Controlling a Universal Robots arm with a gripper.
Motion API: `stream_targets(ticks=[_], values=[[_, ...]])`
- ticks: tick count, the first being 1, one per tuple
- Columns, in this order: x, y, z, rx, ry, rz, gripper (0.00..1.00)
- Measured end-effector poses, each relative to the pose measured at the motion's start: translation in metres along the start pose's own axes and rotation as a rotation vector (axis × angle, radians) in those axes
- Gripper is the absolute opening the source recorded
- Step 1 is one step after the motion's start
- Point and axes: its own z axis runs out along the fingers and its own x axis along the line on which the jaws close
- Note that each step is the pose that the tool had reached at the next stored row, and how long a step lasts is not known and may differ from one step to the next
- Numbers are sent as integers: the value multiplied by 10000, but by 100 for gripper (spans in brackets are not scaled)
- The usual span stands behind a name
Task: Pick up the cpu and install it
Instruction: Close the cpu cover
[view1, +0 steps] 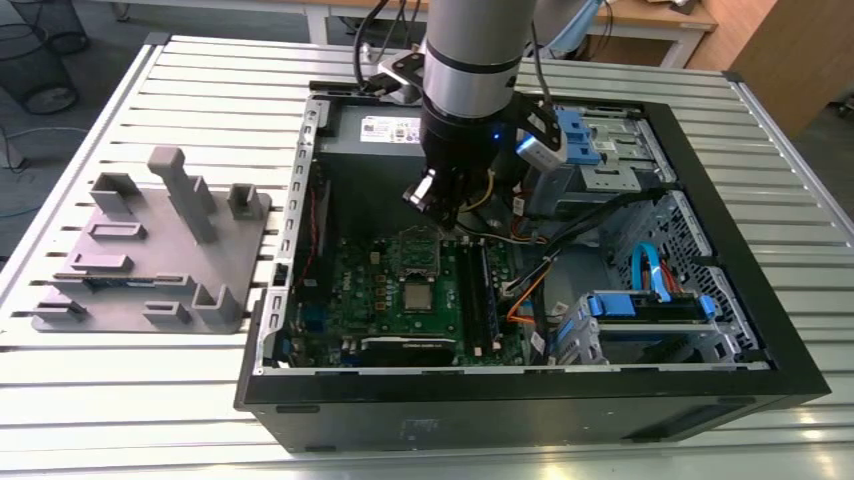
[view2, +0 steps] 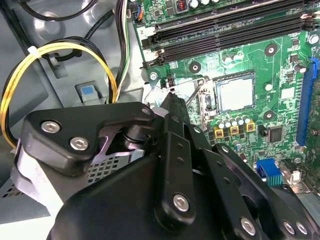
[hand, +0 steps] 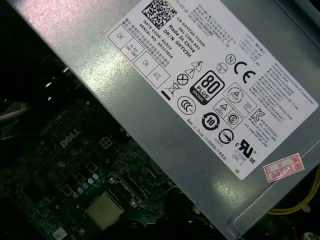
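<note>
cpu (view2: 235, 92) seen seated flat in socket (view2: 220, 97) on board (view2: 280, 80); gripper (view1: 438, 205) hovers above. Finger state is closed. Seating should be checked flush, latch side kept unobstructed.

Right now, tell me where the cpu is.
The cpu sits in its motherboard socket in the open computer case, below the gripper in the exterior view, beside the black memory slots.

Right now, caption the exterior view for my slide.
Gripper poised inside the open computer case, above the cpu seated in its motherboard socket.
</note>
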Motion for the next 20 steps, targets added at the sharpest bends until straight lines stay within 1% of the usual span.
stream_targets(ticks=[7,12,20], values=[[24,-9,-1,-1,0,-76,11],[57,-29,-1,-1,1,-140,11],[148,-109,-2,1,4,-265,11]])
